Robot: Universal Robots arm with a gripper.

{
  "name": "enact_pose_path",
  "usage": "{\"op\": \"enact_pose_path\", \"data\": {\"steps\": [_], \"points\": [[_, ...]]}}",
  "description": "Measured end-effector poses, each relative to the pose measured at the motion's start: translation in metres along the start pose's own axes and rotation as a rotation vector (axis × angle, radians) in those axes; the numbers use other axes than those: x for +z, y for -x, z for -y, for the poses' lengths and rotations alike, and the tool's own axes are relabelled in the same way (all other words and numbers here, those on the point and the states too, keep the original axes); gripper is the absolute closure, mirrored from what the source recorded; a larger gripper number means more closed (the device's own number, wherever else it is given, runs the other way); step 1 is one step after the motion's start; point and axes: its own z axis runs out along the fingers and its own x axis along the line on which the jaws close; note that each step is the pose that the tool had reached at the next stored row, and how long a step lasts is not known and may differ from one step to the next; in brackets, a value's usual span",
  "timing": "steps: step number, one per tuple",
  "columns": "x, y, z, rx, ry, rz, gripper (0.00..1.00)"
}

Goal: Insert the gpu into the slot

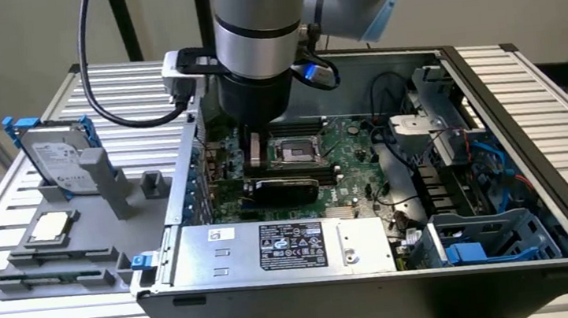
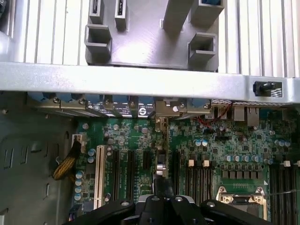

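Note:
The open computer case [image 1: 547, 250] lies on the table with the green motherboard [image 1: 352, 148] facing up. My gripper [image 1: 255, 166] reaches down into it, just to the exterior view's left of the square silver processor socket [image 1: 294, 151]. Directly under it stands the gpu [image 1: 285, 189], a black card. In the wrist view the gpu [image 2: 161, 154] shows edge-on as a thin strip running from my gripper [image 2: 161, 194] to the rear brackets, and the fingers are shut on its top edge. The slot is hidden under the card.
The silver labelled power-supply box [image 1: 283, 246] fills the case's near side. A blue drive cage [image 1: 483, 241] and cables sit at the exterior view's right. Black memory sockets [image 2: 197, 178] flank the card. A grey fixture [image 1: 71, 245] with a hard drive [image 1: 57, 163] stands outside the case.

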Motion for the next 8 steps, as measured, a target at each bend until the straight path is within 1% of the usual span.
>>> {"op": "enact_pose_path", "data": {"steps": [1, 3, 8], "points": [[0.0001, 0.0000, -0.0012, -0.002, 0.0006, -0.0012, 0.89], [0.0002, 0.0000, -0.0033, -0.007, 0.0029, -0.0058, 0.89], [0.0007, 0.0000, -0.0068, -0.021, 0.0107, -0.0261, 0.89]]}}
